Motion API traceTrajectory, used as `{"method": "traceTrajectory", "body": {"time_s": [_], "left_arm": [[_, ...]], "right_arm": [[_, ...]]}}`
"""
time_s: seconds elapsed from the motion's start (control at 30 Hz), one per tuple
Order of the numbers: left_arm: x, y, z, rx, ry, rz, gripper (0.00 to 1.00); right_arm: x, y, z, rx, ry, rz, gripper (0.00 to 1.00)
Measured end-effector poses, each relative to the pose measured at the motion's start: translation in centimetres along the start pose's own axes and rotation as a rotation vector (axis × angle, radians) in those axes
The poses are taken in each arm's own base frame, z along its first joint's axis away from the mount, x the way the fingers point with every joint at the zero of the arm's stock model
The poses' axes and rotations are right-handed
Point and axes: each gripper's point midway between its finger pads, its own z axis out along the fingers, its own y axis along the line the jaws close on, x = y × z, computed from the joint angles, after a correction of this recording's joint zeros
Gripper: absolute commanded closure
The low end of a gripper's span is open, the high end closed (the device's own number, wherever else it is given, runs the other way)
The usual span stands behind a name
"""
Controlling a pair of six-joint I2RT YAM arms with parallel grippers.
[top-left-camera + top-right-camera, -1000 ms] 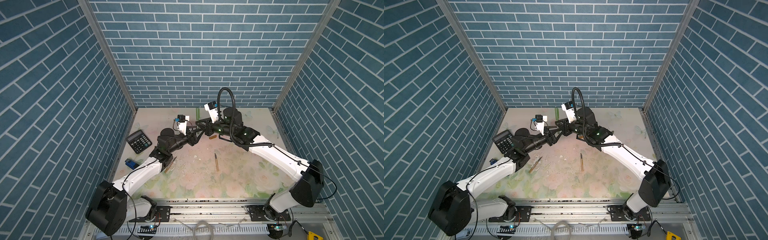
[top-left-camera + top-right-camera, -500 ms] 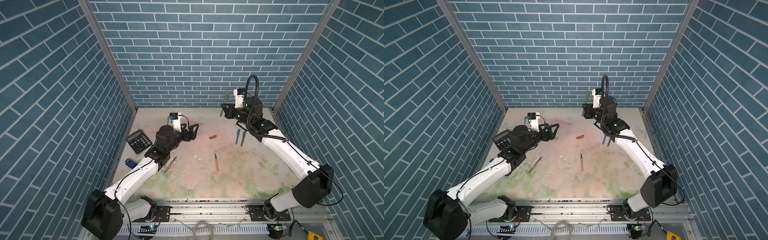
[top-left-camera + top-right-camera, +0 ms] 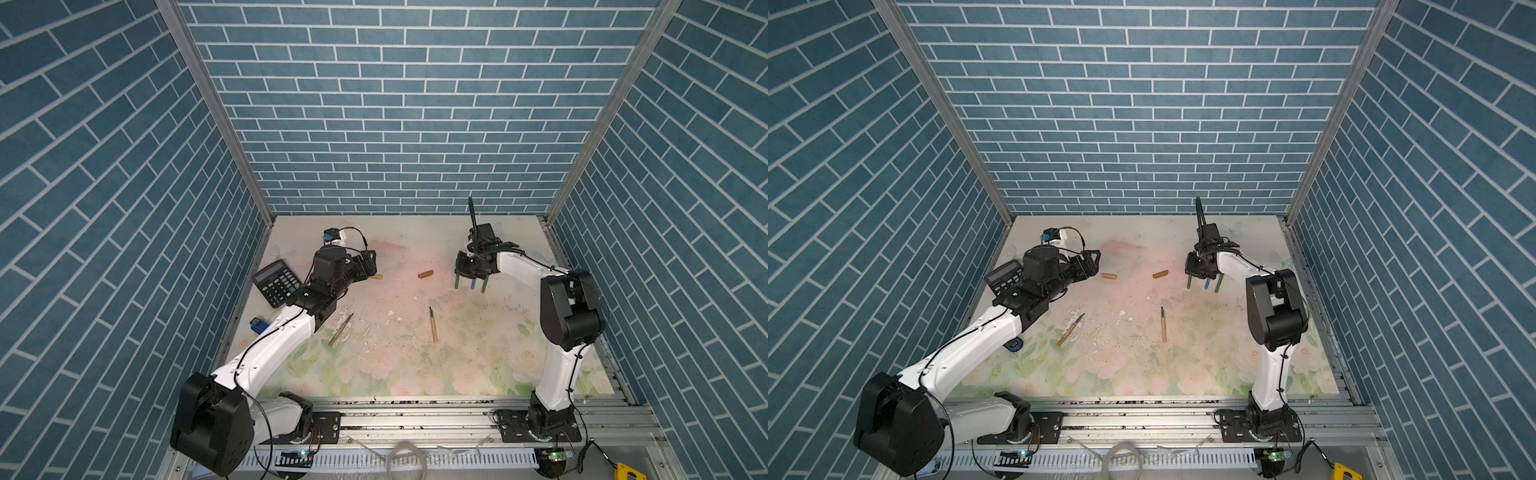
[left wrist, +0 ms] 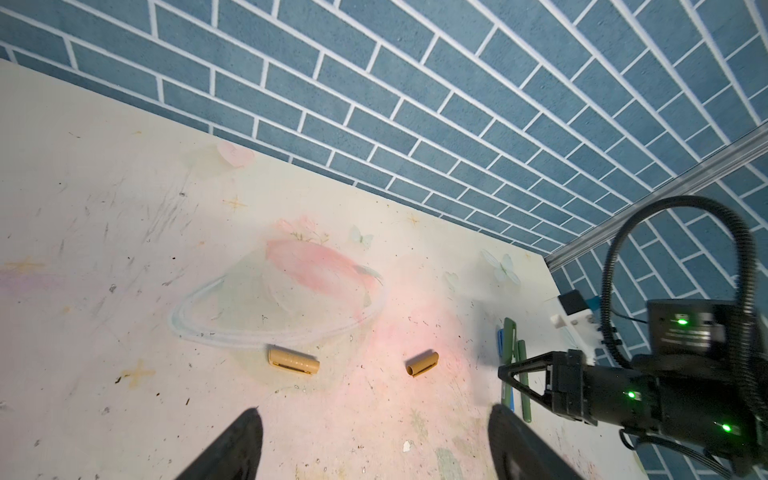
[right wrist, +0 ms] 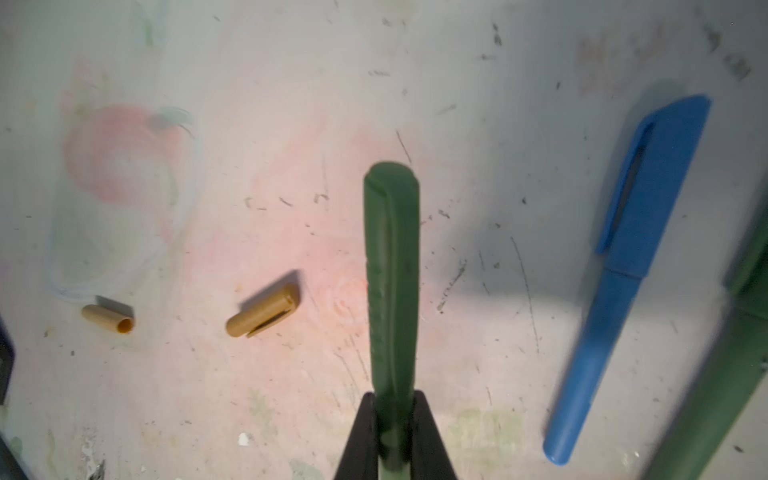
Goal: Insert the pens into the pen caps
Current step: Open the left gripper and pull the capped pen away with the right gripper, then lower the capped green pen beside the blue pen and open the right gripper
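Scuffed tabletop (image 3: 395,365): right tool (image 5: 393,397), at two o'clock, clamps green pen (image 5: 390,270); left tool (image 4: 374,411) gapes empty. Hasty drop could knock blue pen (image 5: 623,282).

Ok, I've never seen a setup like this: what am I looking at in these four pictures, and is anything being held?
Two robot arms stand at the near edge of a table, each ending in a gripper. Two pictures come from one overhead stereo camera, two from cameras on the wrists. The left gripper is open and empty. The right gripper is shut on a dark green capped pen. Near it lie a blue capped pen and another green pen. Elsewhere lie two loose tan caps and two uncapped tan pens. A calculator lies far left.
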Motion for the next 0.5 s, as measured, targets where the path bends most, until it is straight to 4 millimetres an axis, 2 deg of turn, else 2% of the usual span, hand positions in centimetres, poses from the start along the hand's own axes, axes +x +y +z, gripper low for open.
{"method": "traceTrajectory", "body": {"time_s": [0.13, 0.5], "left_arm": [[0.1, -0.1, 0.0, 0.011, 0.009, -0.003, 0.14], [0.1, -1.4, -0.1, 0.078, 0.018, -0.023, 0.15]], "right_arm": [[-0.4, -0.5, 1.3, 0.024, 0.038, 0.017, 0.94], [-1.2, -3.0, 2.7, 0.114, 0.059, 0.044, 0.89]]}}
